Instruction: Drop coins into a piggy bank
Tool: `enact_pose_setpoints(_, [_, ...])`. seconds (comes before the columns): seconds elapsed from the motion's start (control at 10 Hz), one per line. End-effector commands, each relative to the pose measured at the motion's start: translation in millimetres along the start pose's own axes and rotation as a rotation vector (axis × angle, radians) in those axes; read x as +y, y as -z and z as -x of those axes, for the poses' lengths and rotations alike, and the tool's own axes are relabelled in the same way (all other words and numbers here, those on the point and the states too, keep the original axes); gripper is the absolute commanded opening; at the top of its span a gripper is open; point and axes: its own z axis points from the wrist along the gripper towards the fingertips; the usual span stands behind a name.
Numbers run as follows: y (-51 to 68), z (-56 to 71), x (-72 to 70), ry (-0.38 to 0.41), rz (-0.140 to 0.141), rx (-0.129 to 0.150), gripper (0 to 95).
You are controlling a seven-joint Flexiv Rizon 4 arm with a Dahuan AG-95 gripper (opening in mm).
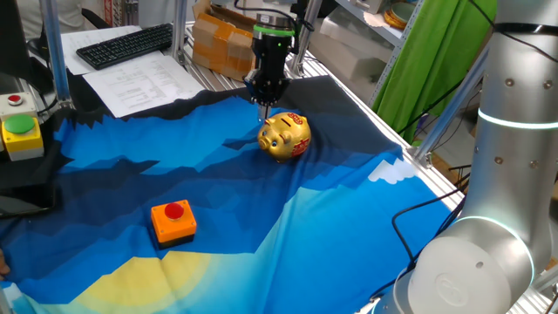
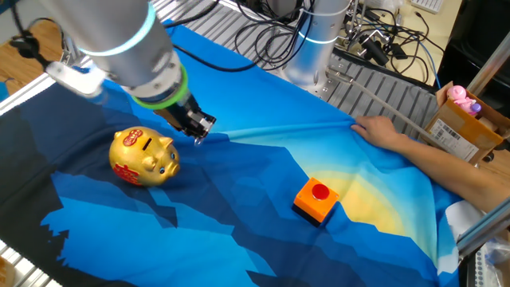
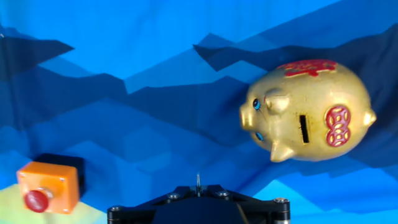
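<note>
Hand view shows the end effector (image 3: 198, 182) seemingly pinching a thin edge-on coin (image 3: 198, 180) beside the piggy bank (image 3: 308, 112).

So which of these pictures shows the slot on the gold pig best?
The hand view: it looks down on the piggy bank, and the dark slot faces the camera. The other fixed view shows the slot smaller, at a slant. In the remaining fixed view the pig is side-on, the slot not visible.

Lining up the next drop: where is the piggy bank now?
In one fixed view the piggy bank sits mid-cloth, just below the gripper, up and right of the orange button box.
</note>
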Motion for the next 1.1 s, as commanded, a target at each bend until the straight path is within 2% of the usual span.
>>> enact_pose_setpoints(0.1, [-1.6, -1.8, 0.3, -0.07, 0.025, 0.008, 0.0])
enact_pose_setpoints(0.3, [-1.6, -1.8, 0.3, -0.09, 0.022, 0.006, 0.0])
enact_pose_setpoints(0.5, [-1.6, -1.8, 0.3, -0.059, 0.007, -0.001, 0.0])
enact_pose_setpoints(0.6, [-1.6, -1.8, 0.3, 0.017, -0.057, -0.011, 0.0])
enact_pose_setpoints(0.7, [-1.0, -0.7, -0.4, 0.084, -0.123, -0.009, 0.0])
enact_pose_setpoints(1.0, [-1.0, 1.6, -6.1, 0.161, -0.184, -0.015, 0.0])
enact_pose_setpoints(1.1, [0.7, 3.6, -11.2, 0.203, -0.232, -0.021, 0.0])
